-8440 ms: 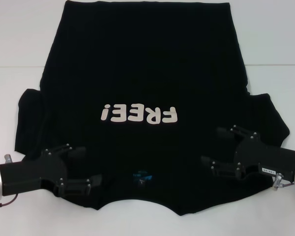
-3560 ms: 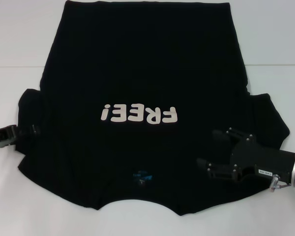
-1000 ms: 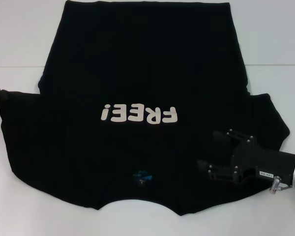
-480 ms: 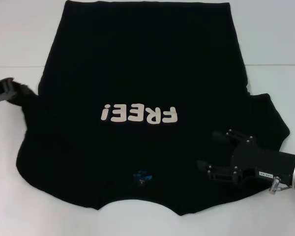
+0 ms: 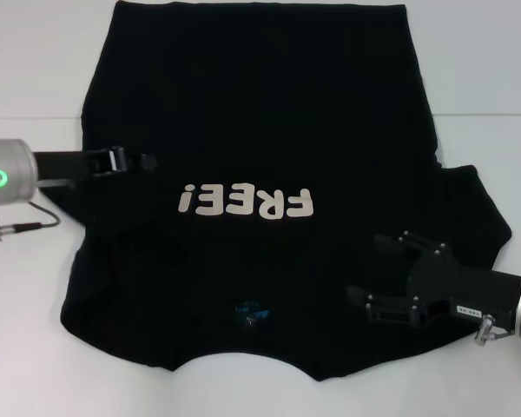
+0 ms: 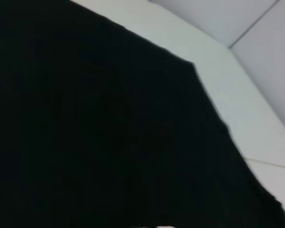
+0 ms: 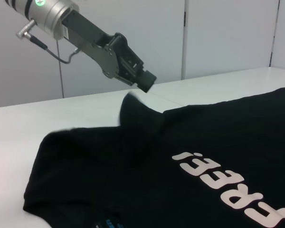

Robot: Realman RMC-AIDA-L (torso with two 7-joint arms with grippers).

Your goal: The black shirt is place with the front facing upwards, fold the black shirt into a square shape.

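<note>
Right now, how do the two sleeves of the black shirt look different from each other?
The left sleeve is folded inward over the black shirt, while the right sleeve is spread flat on the table. The left tool hangs over the folded side; the right tool, open, hovers beside the spread sleeve. Both sleeves are plain black.

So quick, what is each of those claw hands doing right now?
Left gripper: raised over the black cotton "FREE!" T-shirt, shut, holding its left sleeve.
Right gripper: open, hovering over the shirt near its right sleeve.
</note>
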